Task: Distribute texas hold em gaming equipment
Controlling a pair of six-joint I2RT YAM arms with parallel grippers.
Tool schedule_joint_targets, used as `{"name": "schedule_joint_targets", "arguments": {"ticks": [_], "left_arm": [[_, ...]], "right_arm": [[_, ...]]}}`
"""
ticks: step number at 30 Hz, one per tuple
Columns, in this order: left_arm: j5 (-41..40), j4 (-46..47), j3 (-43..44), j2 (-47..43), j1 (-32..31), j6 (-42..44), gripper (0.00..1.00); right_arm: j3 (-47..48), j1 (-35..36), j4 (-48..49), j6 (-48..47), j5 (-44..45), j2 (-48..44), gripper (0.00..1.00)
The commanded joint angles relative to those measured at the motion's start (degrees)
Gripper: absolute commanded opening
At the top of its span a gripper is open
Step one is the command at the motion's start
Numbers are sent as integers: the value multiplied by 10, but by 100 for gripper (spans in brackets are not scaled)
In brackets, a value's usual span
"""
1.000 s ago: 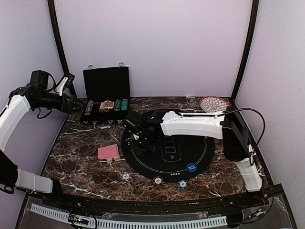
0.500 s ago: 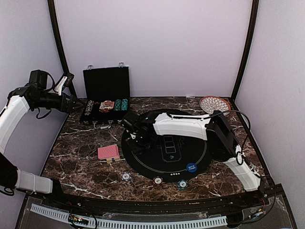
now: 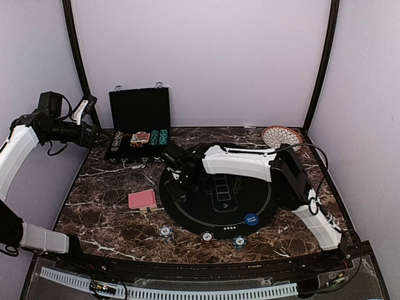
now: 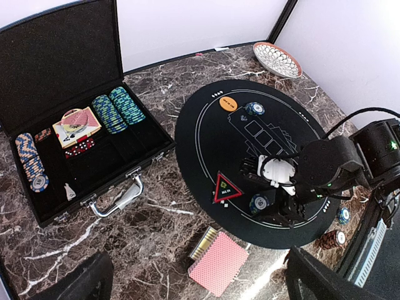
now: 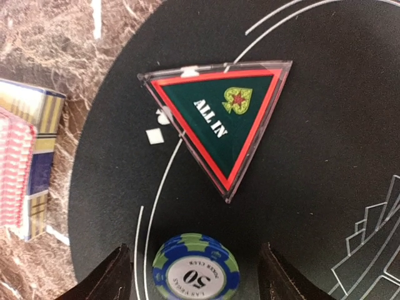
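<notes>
A black round mat (image 3: 262, 187) carries a red "ALL IN" triangle (image 5: 219, 125) and a short blue-green poker chip stack (image 5: 197, 269). My right gripper (image 5: 197, 281) is low over that stack, open, with a gap between the chips and each finger. The stack and triangle (image 4: 227, 187) also show in the left wrist view beside the right arm. A red-backed card deck (image 3: 142, 199) lies on the marble left of the mat. An orange disc (image 4: 229, 103) and a blue disc (image 3: 251, 219) rest on the mat. My left gripper (image 3: 103, 139) hovers open at the case's left end, holding nothing.
An open black case (image 4: 62, 125) at the back left holds chip rows, cards and dice. A wicker plate (image 3: 280, 135) sits at the back right. Three small chip stacks, including one (image 3: 165, 231), stand along the mat's near edge. Dark frame posts rise at both back corners.
My right gripper's jaws have widened and let go of the blue-green chip stack, which now stands on the mat. The right arm's elbow swung inward. The left arm stayed put.
</notes>
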Motion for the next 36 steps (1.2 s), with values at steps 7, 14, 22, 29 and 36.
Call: {"name": "schedule_joint_targets", "arguments": {"ticks": [7,14,22,29,36], "left_arm": [[17,-6,14,-11,2,5,99],[22,-6,17,-8,3,5,99],[32,-5,21,-7,2,2,99],[33,-12,27,-9,2,6,99],[30,-18,30,-15,2,8,99]], "right_arm": [[-102,-5,0,1,24,-202,71],[-384,18,17,81,39,-392,68],[-571,84,14,187,17,-503,69],[-648,95,68,218,-8,-510,69],[-659,102,106,222,-27,-470,70]]}}
